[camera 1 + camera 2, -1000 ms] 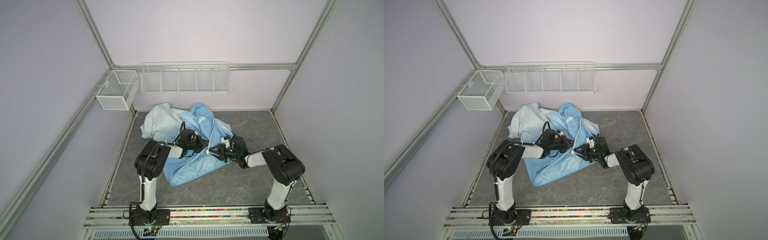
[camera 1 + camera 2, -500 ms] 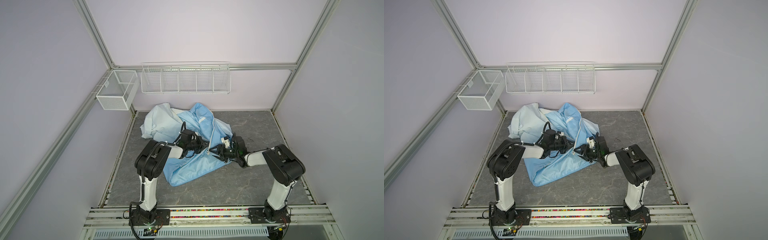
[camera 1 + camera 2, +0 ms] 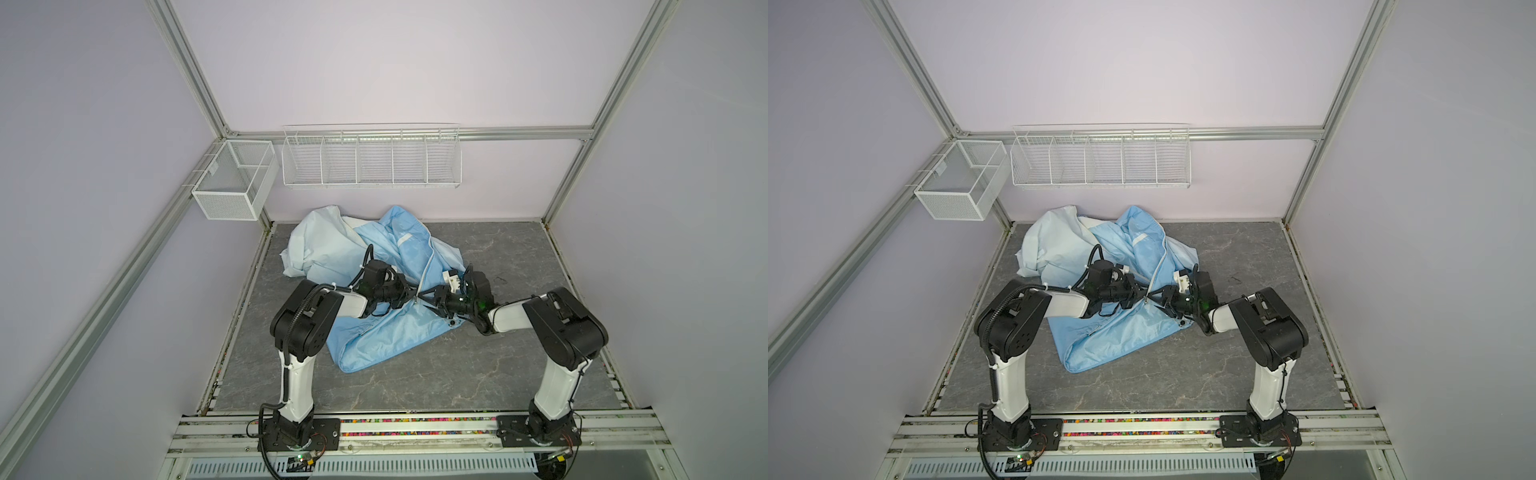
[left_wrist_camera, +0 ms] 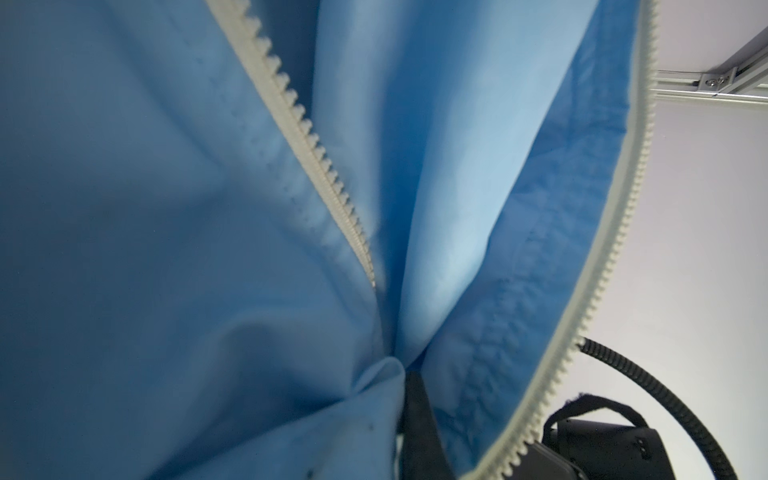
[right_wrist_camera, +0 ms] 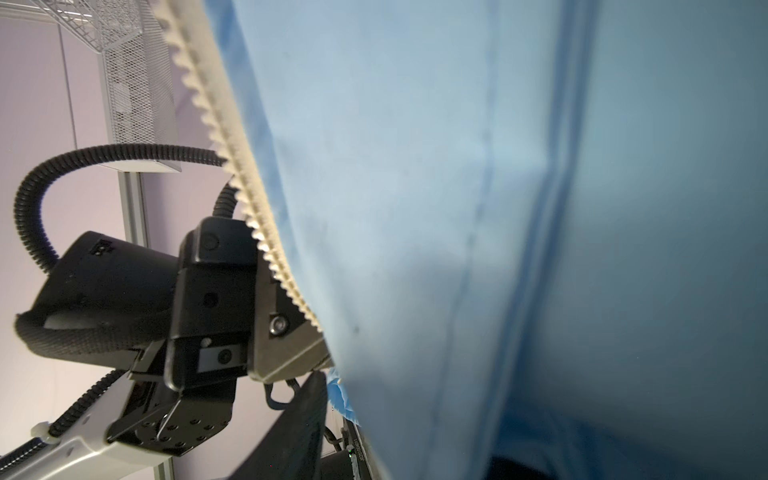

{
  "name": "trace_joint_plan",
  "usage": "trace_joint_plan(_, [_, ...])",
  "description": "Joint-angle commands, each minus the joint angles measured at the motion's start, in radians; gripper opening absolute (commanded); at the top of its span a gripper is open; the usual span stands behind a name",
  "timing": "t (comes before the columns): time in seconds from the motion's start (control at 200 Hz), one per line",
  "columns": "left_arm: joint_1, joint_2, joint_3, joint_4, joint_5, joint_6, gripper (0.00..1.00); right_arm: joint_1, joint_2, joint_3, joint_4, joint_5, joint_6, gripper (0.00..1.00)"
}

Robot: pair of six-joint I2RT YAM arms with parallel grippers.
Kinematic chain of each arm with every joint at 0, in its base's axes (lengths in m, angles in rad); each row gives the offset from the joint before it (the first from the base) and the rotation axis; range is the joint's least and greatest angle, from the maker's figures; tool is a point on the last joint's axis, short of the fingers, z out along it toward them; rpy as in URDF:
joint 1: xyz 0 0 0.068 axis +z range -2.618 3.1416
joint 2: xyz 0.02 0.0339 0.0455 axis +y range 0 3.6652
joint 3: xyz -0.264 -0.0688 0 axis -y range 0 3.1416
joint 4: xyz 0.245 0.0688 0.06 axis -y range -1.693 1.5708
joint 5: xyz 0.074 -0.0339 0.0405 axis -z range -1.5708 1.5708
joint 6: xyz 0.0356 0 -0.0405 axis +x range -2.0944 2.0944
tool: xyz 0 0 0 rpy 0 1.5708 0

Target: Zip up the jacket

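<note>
Left fingers [image 5: 286, 345] are pinched tight on the jacket [image 3: 374, 336], right at its zipper [image 3: 428, 266] edge. Right fingers [image 5: 303, 415] face them closely and stand apart, with blue cloth hanging between them. The jacket lies crumpled on the table [image 3: 498, 374], spread beneath both and heaped beyond them.

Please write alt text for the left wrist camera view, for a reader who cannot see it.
A thin light-blue jacket fills the view, its two white toothed zipper rows lying apart, not yet joined. The black left claw pinches bunched fabric between them.
</note>
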Motion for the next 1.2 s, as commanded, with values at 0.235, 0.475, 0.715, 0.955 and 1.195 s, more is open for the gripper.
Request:
trace_joint_plan(0.235, [-0.011, 0.001, 0.007, -0.013, 0.009, 0.015, 0.00, 0.012, 0.061, 0.016, 0.106, -0.003, 0.112, 0.53])
trace_joint_plan(0.475, [-0.014, 0.002, 0.006, -0.010, 0.030, 0.019, 0.00, 0.025, 0.044, -0.099, 0.252, 0.079, 0.251, 0.70])
trace_joint_plan(0.715, [-0.015, -0.003, 0.011, -0.041, 0.070, 0.050, 0.00, 0.029, -0.219, -0.121, -0.165, 0.169, 0.034, 0.88])
trace_joint_plan(0.955, [-0.017, -0.007, 0.038, -0.067, 0.097, 0.076, 0.00, 0.045, -0.540, 0.083, -1.080, 0.516, -0.267, 0.92])
trace_joint_plan(1.195, [-0.025, -0.018, 0.052, -0.092, 0.134, 0.098, 0.00, 0.009, -0.572, 0.036, -0.991, 0.315, -0.204, 0.98])
